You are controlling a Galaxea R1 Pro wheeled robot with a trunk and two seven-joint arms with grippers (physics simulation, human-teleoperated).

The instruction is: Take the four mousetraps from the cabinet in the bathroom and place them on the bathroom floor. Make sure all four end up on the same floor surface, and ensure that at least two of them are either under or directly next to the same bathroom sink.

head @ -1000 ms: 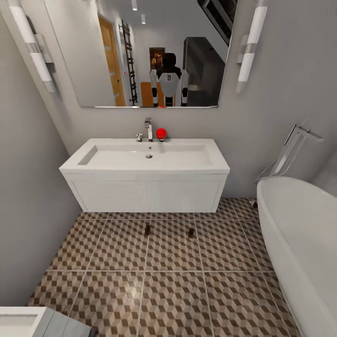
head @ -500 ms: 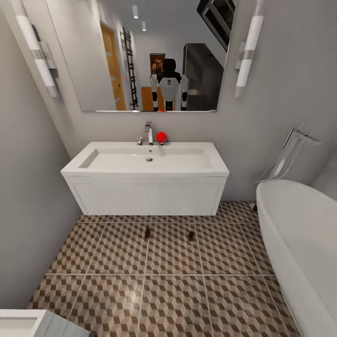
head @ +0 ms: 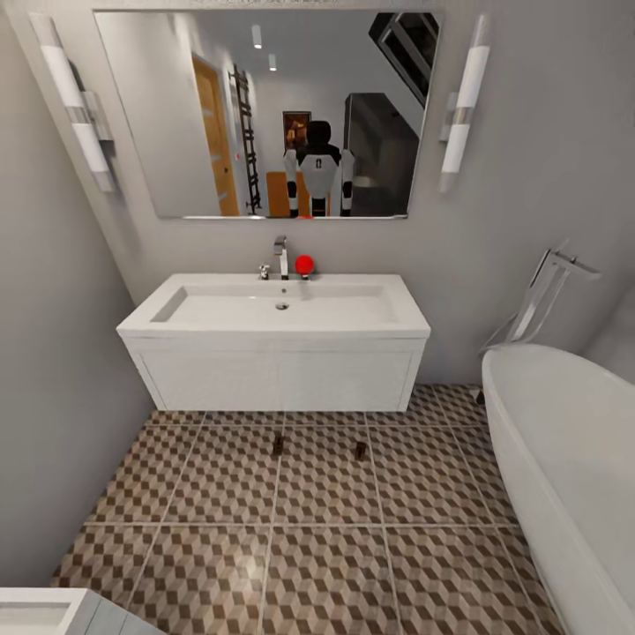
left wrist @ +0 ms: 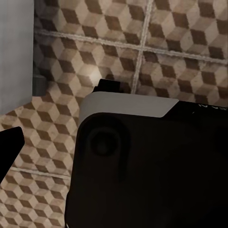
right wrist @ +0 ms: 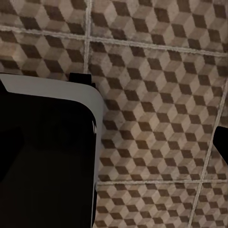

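Two small brown mousetraps lie on the cube-patterned bathroom floor (head: 220, 494) just in front of the sink (head: 275, 328), one (head: 278, 444) near its middle and one (head: 360, 451) further right. They lie apart, close to the white vanity's foot. In the mirror an orange-brown cabinet (head: 277, 196) stands behind my own reflection (head: 317, 172). In the left wrist view one dark fingertip (left wrist: 9, 147) sits at the picture's edge over the tiles. The right wrist view has a dark fingertip (right wrist: 221, 141) at its edge. Nothing is between the fingers of either gripper.
A long white bathtub (head: 564, 450) with a chrome floor tap (head: 547, 295) fills the right side. A white cabinet corner (head: 44, 613) is at the near left. Grey walls close in the left and back. A red ball (head: 304, 264) sits beside the sink's tap (head: 281, 256).
The whole head view has shifted: sink and mirror now sit lower and slightly smaller, so the camera has drawn back. The two mousetraps keep their places on the tiles.
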